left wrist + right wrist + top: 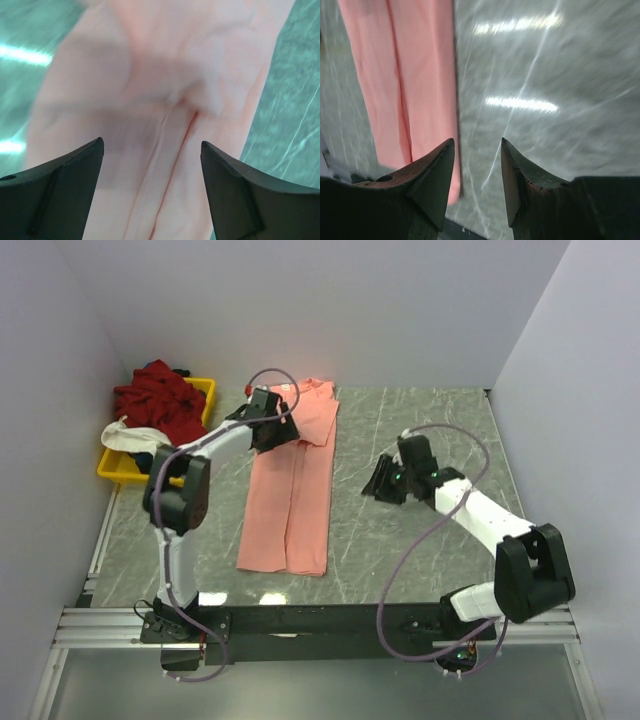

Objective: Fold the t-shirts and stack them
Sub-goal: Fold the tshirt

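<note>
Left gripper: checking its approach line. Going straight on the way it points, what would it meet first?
The salmon-pink t-shirt, probably: the open left gripper points down at its cloth with nothing between, though the gap is hard to judge.

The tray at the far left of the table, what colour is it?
The tray is yellow; the top view shows it best.

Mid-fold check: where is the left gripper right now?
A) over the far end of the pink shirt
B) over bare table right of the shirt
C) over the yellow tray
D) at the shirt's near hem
A: the top view shows the left gripper open above the far end of the pink shirt, and pink cloth fills its wrist view.
</note>
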Available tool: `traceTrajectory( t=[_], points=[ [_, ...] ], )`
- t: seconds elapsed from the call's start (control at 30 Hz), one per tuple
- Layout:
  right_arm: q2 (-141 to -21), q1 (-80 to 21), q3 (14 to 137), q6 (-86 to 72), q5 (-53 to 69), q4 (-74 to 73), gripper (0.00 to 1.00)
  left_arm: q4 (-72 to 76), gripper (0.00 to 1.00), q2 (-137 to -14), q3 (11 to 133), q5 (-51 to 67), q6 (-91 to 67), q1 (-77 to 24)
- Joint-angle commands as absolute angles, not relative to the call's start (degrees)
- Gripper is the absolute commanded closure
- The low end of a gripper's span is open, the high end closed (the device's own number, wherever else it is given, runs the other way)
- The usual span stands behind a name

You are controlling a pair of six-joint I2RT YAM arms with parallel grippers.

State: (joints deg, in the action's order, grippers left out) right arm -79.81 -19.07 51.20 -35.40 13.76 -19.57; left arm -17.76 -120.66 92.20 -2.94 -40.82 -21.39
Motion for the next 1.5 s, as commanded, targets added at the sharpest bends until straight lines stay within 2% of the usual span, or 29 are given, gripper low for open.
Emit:
traceTrajectory(
  t=[0.0, 0.1, 0.3, 0.5, 0.77, 1.0, 1.33, 1.47],
  points=[
    [-75.24, -24.95, 46.42, -38.49, 15.29, -15.39, 0.51, -16.7, 0.16, -106.31, 83.26, -9.3, -43.76, -21.62],
    [-73.31, -29.77, 39.49, -42.7, 16.34, -11.35, 0.52, -16.35, 0.17, -96.29, 68.35, -13.44, -46.14, -21.62],
    [-74.7, -38.75, 35.08, -46.49, 16.08, -7.04, 0.52, -17.48, 0.22, -77.3, 45.4, -16.25, -54.48, -21.97],
    [-77.43, -44.73, 31.73, -49.83, 17.66, -2.64, 0.53, -22.84, 0.3, -62.94, 31.23, -19.5, -64.76, -26.62],
    [-80.68, -49.3, 28.39, -55.72, 19.34, 4.3, 0.53, -33.04, 0.34, -53.36, 23.73, -23.38, -78.3, -34.01],
    [-80.68, -49.39, 26.37, -60.37, 18.54, 8.87, 0.55, -34.01, 0.36, -51.33, 21.01, -21.54, -81.47, -37.44],
    [-83.32, -49.75, 23.29, -63.89, 21.44, 16.43, 0.6, -43.24, 0.41, -46.41, 19.87, -21.27, -88.06, -42.97],
    [-84.2, -49.75, 22.59, -64.6, 21.71, 18.02, 0.64, -43.16, 0.51, -46.23, 19.77, -20.83, -88.59, -44.73]
  ],
)
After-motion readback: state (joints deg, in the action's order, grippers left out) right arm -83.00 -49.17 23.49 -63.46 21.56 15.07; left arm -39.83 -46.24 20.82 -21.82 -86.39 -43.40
